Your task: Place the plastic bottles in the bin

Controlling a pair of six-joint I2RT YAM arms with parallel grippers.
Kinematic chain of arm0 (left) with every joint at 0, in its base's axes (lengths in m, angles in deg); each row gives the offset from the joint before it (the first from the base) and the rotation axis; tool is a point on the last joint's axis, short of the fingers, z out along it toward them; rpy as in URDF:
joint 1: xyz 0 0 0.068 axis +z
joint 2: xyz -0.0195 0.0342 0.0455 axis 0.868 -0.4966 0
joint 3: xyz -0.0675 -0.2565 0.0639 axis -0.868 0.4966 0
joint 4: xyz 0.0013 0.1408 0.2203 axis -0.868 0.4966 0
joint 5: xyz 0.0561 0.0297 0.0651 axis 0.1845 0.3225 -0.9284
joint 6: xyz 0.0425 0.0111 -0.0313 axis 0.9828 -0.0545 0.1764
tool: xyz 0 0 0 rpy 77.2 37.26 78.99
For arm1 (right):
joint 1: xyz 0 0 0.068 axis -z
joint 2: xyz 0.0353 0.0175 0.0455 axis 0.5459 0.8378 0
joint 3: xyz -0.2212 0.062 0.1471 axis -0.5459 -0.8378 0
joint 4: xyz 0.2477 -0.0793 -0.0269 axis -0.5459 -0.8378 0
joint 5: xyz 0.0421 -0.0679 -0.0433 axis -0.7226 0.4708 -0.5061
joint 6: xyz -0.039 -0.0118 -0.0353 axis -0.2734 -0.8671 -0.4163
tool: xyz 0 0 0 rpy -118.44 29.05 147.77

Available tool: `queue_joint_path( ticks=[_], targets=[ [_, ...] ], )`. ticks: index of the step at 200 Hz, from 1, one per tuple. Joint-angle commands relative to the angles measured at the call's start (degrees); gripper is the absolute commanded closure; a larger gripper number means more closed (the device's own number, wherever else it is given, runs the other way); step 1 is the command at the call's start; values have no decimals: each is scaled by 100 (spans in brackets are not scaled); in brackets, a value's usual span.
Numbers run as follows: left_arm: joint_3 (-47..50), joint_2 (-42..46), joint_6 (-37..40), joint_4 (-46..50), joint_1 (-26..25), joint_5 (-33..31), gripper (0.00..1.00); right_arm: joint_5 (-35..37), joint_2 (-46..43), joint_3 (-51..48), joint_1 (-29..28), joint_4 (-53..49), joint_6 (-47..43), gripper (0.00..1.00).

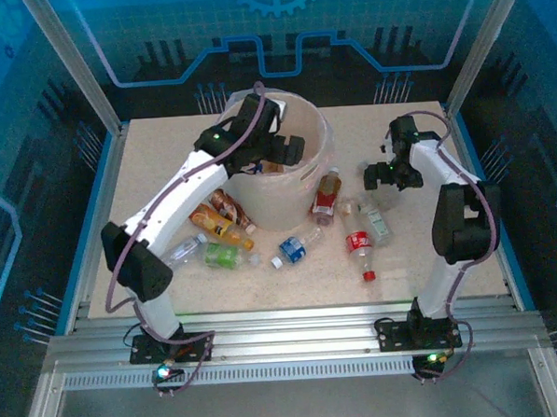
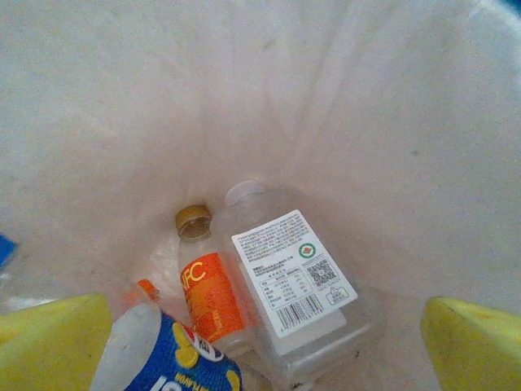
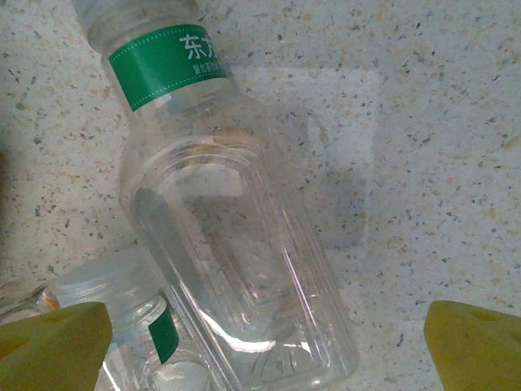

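Observation:
My left gripper (image 1: pixel 289 150) hangs open over the bin (image 1: pixel 316 122), a white bucket. In the left wrist view the gripper (image 2: pixel 264 346) looks down inside, where an orange-labelled bottle (image 2: pixel 213 297) and a clear square bottle with a white label (image 2: pixel 297 273) lie on the bottom. A blue-labelled bottle (image 2: pixel 167 354) sits close to the left yellow fingertip (image 2: pixel 49 342), free of the jaws. My right gripper (image 1: pixel 381 177) stands open above a clear green-labelled bottle (image 3: pixel 236 244) lying on the table, its fingertips (image 3: pixel 476 346) wide on either side.
Several bottles lie on the speckled table in front of the bin: orange (image 1: pixel 219 223), brown (image 1: pixel 232 208), green (image 1: pixel 223 256), blue-labelled (image 1: pixel 295 248) and two red-labelled (image 1: pixel 326 197) (image 1: pixel 360 246). A second green-labelled bottle (image 3: pixel 122 326) touches the one under my right gripper.

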Motion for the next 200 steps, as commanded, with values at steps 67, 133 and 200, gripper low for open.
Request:
queue_joint_path(
  ticks=[67,133,200],
  targets=[
    [1251,1561,-49,-1030,32,-173,1,-161,457,357,83,-160,-209,1],
    [2239,2605,-3,-1713,39,-717,1,-136,800,510,187,-211,-109,3],
    [2934,3350,142,-1927,54,-1467,1,-243,1124,740,369,-239,104,11]
  ],
)
